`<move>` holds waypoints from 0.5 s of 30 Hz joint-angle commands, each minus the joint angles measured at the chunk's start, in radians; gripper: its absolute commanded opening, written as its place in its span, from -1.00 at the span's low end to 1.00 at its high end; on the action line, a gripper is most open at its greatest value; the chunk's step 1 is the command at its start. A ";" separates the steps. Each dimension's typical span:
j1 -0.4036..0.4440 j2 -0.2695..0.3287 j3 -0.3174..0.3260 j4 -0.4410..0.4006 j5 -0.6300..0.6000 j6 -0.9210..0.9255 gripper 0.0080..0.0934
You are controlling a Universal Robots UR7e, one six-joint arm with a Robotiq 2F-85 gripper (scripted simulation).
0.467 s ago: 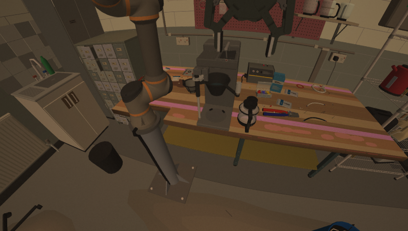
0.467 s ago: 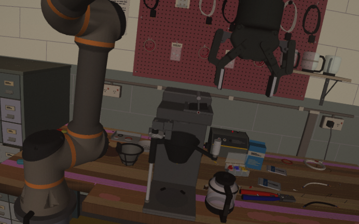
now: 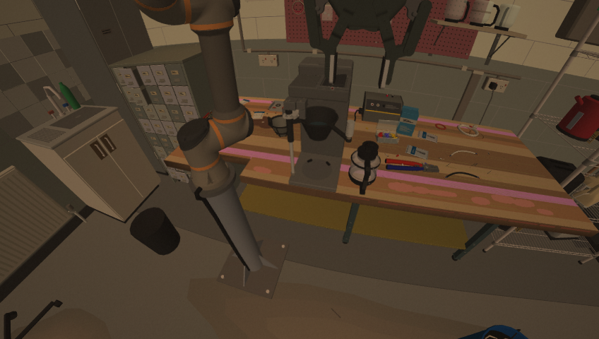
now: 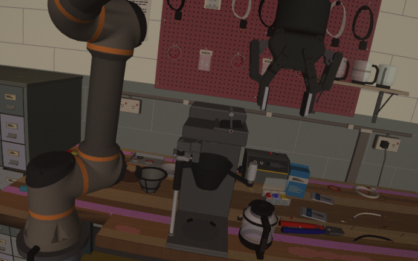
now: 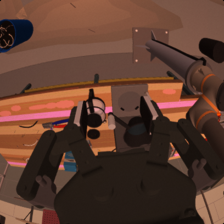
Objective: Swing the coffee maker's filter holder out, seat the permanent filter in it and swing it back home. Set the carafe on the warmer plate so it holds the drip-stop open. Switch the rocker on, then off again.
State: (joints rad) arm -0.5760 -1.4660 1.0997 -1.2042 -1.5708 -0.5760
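Observation:
On the wooden workbench stands the grey coffee maker (image 3: pixel 317 126) (image 4: pixel 212 172) (image 5: pixel 129 115), its dark funnel-shaped filter holder (image 3: pixel 320 122) (image 4: pixel 211 171) (image 5: pixel 136 134) sitting under the head with a handle ending in a white knob (image 4: pixel 252 171) (image 5: pixel 111 121). The mesh permanent filter (image 3: pixel 277 124) (image 4: pixel 151 178) rests on the bench to the machine's left. The glass carafe (image 3: pixel 365 164) (image 4: pixel 258 226) (image 5: pixel 94 111) stands on the bench just right of the empty warmer plate (image 3: pixel 315 170) (image 4: pixel 200 229). My gripper (image 3: pixel 359 69) (image 4: pixel 285 103) (image 5: pixel 115 115) hangs high above the machine and carafe, open and empty.
The robot's own arm column (image 3: pixel 218 126) (image 4: pixel 92 123) rises left of the coffee maker. Right of the carafe lie pliers (image 3: pixel 410 164) (image 4: pixel 311 228), small boxes (image 4: pixel 297 181), a parts tray and cable bits. A pegboard (image 4: pixel 261 46) and mug shelf back the bench.

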 commanded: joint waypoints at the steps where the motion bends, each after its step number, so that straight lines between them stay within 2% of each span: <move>1: 0.000 -0.001 0.000 0.000 0.000 0.000 0.30; 9: 0.000 -0.001 -0.001 0.000 0.000 0.000 -0.06; 15: 0.000 -0.001 -0.001 -0.001 0.000 0.000 -0.06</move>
State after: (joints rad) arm -0.5760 -1.4661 1.0996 -1.2043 -1.5708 -0.5760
